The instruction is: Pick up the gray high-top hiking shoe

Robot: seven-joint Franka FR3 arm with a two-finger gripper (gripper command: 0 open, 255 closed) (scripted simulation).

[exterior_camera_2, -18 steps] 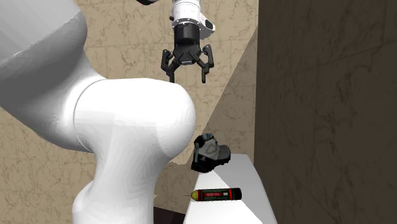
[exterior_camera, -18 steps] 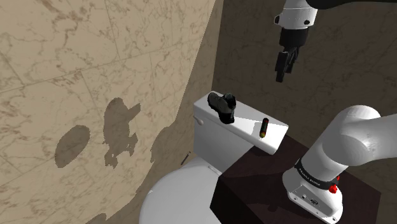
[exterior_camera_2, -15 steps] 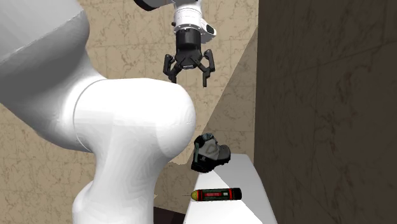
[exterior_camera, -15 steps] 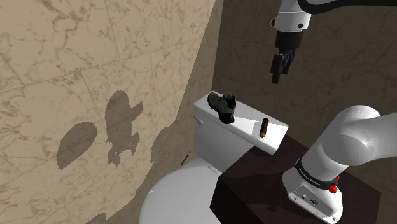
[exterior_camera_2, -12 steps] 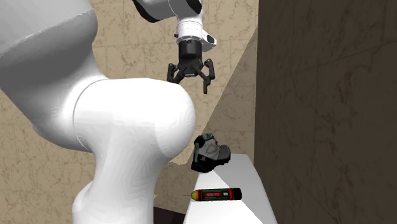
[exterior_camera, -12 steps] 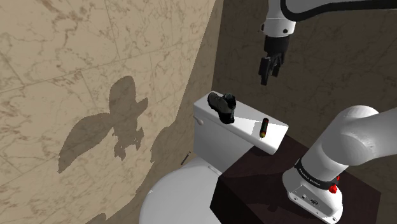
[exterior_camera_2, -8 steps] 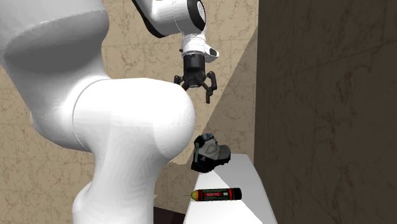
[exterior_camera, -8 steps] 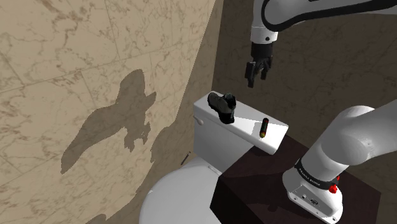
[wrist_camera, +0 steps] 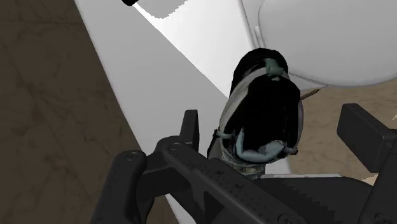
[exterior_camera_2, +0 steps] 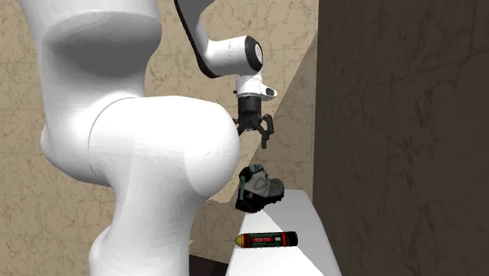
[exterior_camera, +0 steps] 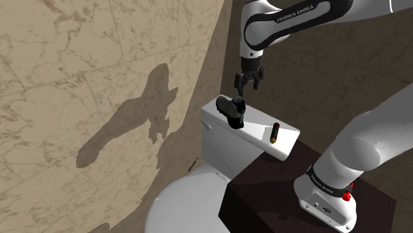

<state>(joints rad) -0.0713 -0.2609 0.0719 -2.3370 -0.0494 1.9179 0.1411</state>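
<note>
Gray high-top shoe (exterior_camera: pixel 231 110) is set upright on its sole on a white toilet tank lid (exterior_camera: pixel 255 137), at the end of the lid that lies toward the shoulder view's upper left. "FRANKA EMIKA" is printed in white on a dark band of the arm (exterior_camera: pixel 298 12). The lettering on the red label of a black cylinder (exterior_camera_2: pixel 268 239), laid on the same lid well apart from the shoe, cannot be read. In the second exterior view the shoe's long axis is seen to run mostly away from the camera, with the toe turned to that view's right, toward the dark wall. The jaws are spread open just above the shoe's dark collar, one on either side in the wrist view, and nothing is gripped or touched.
</note>
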